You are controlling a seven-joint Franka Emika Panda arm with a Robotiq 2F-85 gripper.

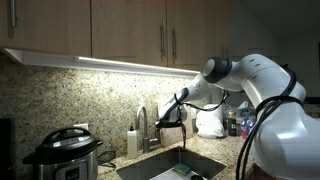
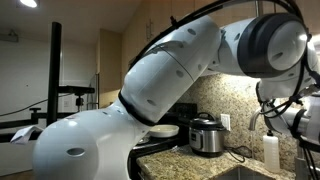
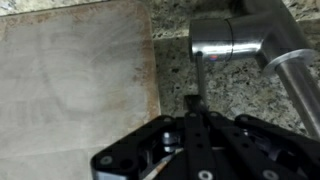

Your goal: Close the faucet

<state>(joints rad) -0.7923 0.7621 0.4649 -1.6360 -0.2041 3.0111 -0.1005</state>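
Wrist view: the faucet point(image 3: 232, 40) stands on the speckled granite table point(image 3: 175, 75) just beside the sink point(image 3: 70, 90), its thin lever point(image 3: 200, 78) pointing toward the claw point(image 3: 195, 108). The claw's fingers are drawn narrow, nearly together, right at the lever's tip; whether they pinch it cannot be told. In an exterior view the faucet point(image 1: 143, 122) rises behind the sink, near a white soap bottle point(image 1: 132, 141).

Arm point(image 1: 245, 85) extended, bent downward, fingers point(image 3: 193, 122) pressed together
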